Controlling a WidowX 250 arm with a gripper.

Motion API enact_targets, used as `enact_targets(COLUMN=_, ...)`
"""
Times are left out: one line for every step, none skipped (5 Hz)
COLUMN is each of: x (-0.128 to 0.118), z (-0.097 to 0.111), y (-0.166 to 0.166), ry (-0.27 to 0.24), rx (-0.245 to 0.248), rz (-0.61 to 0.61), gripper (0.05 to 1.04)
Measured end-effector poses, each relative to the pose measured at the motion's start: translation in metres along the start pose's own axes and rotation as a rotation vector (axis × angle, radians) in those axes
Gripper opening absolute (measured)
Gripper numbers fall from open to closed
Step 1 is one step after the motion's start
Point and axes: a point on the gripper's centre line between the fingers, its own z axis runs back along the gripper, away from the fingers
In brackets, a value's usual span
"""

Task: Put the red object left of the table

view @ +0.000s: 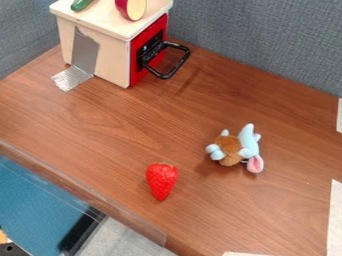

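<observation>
A red strawberry (pixel 161 181) lies on the brown wooden table (pixel 80 120), near its front edge and a little left of the middle of the view. Its pointed tip faces the bottom of the view, and nothing touches it. To its upper right lies a small plush toy (pixel 230 149) in brown and light blue, with a pink ear, apart from the strawberry.
A wooden toy oven (pixel 93 42) with a red front and a black handle (pixel 178 62) stands at the back left. On its top are a cut red-skinned piece (pixel 136 8) and a green object (pixel 81 4). Grey panels rise behind the table.
</observation>
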Motion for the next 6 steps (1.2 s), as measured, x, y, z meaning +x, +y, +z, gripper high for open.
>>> enact_targets(x=0.000, z=-0.008, y=0.007, ry=0.010, rx=0.011, rz=-0.026, gripper=0.999)
enact_targets(x=-0.002, z=-0.023, y=0.015, ry=0.040, rx=0.022, rz=-0.031, gripper=0.999)
enact_targets(x=0.000, z=-0.040, y=0.018, ry=0.063, rx=0.025, rz=-0.047, gripper=0.999)
enact_targets(x=0.003, z=-0.057, y=0.021, ry=0.096, rx=0.023, rz=-0.078, gripper=0.999)
enact_targets(x=0.001, z=-0.066, y=0.023, ry=0.124, rx=0.030, rz=-0.088, gripper=1.000)
enact_targets(x=0.001, z=-0.067, y=0.024, ry=0.127, rx=0.035, rz=-0.088, gripper=0.952)
